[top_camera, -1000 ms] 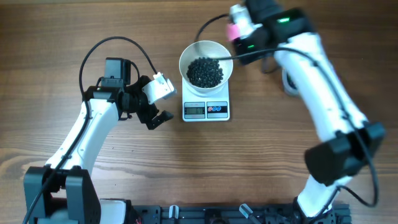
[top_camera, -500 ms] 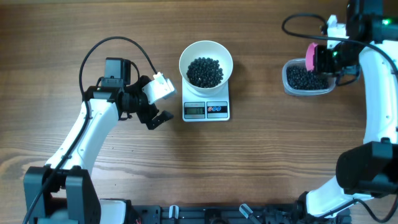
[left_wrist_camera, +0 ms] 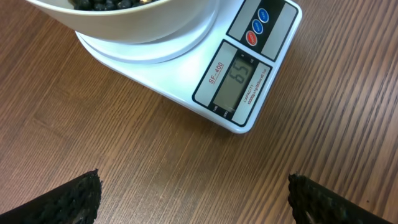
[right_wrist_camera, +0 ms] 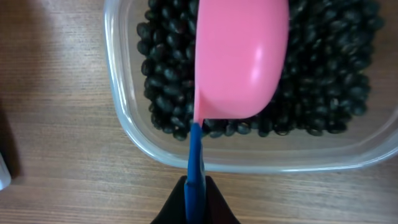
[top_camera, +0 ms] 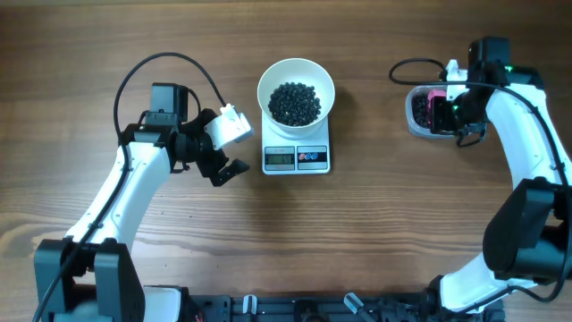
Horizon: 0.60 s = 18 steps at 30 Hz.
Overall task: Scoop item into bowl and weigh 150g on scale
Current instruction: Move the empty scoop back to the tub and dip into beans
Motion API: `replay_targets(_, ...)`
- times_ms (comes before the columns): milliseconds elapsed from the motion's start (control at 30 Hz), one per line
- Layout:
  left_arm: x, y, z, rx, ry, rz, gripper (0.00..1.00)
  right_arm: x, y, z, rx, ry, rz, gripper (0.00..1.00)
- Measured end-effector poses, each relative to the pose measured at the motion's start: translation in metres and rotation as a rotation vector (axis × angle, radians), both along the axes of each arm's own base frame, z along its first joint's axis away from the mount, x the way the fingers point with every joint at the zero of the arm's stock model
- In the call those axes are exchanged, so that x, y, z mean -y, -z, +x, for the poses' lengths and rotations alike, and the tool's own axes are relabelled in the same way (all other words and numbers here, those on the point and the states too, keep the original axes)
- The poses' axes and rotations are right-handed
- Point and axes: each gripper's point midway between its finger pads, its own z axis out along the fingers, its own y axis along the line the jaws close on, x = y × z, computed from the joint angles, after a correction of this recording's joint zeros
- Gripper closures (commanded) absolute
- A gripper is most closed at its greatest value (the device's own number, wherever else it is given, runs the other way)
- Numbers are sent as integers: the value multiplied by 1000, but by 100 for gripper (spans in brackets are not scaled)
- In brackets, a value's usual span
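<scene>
The white bowl [top_camera: 296, 92] stands on the scale [top_camera: 297, 157] with a dark heap of the item [top_camera: 294, 103] inside it. In the left wrist view the bowl [left_wrist_camera: 143, 25] and the scale [left_wrist_camera: 236, 81] fill the top, and the display reads 65. My left gripper [top_camera: 225, 172] [left_wrist_camera: 196, 199] is open above the wood just left of the scale, with nothing between its fingers. My right gripper [top_camera: 456, 107] [right_wrist_camera: 195, 186] is shut on the blue handle [right_wrist_camera: 194, 155] of a pink scoop [right_wrist_camera: 239, 62]. The scoop's underside faces the camera and it sits low over more of the item [right_wrist_camera: 323, 74].
A clear plastic tub [top_camera: 418, 118] [right_wrist_camera: 124, 124] of beads sits at the far right of the table. A black cable [top_camera: 411, 64] loops beside it. A black rail [top_camera: 295, 309] runs along the front edge between the two arm bases.
My right arm has swung from above the bowl over to the tub on the right and lowered the scoop into it. The left arm, bowl and scale have not moved.
</scene>
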Motion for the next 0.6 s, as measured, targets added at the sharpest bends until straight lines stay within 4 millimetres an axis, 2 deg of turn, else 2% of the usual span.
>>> replay_targets(167, 0, 0, 0, 0, 0, 0, 0, -14, 9, -4, -19, -6, 86, 96)
replay_targets(333, 0, 0, 0, 0, 0, 0, 0, -24, 11, -14, -62, 5, 186, 96)
replay_targets(600, 0, 0, 0, 0, 0, 0, 0, -7, 5, -22, -72, 98, 298, 96)
